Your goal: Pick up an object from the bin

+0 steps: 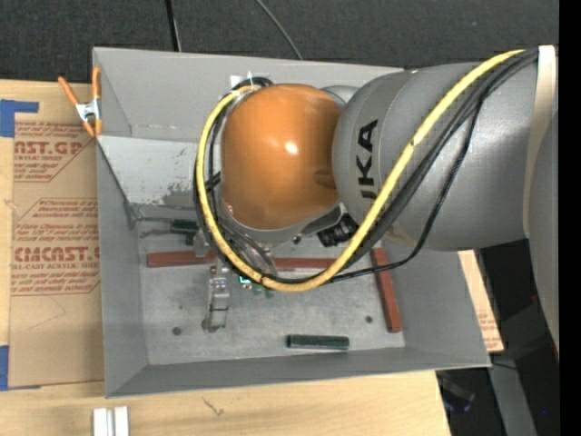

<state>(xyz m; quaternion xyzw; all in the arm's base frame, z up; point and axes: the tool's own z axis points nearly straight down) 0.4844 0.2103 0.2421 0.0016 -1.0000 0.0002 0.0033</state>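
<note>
My gripper (216, 309) hangs below the orange wrist cover, low over the bin floor left of centre, and nothing shows in it. A dark green flat bar (318, 341) lies on the floor near the front wall, to the right of the gripper and apart from it. Behind the gripper, by the left slope, lies a small tool with a green handle (186, 229), partly hidden by the arm.
A long red-brown strip (177, 259) runs across the bin floor just behind the gripper. A second red-brown strip (390, 300) lies lengthwise at the right side. The arm and its cables cover the back and middle of the bin.
</note>
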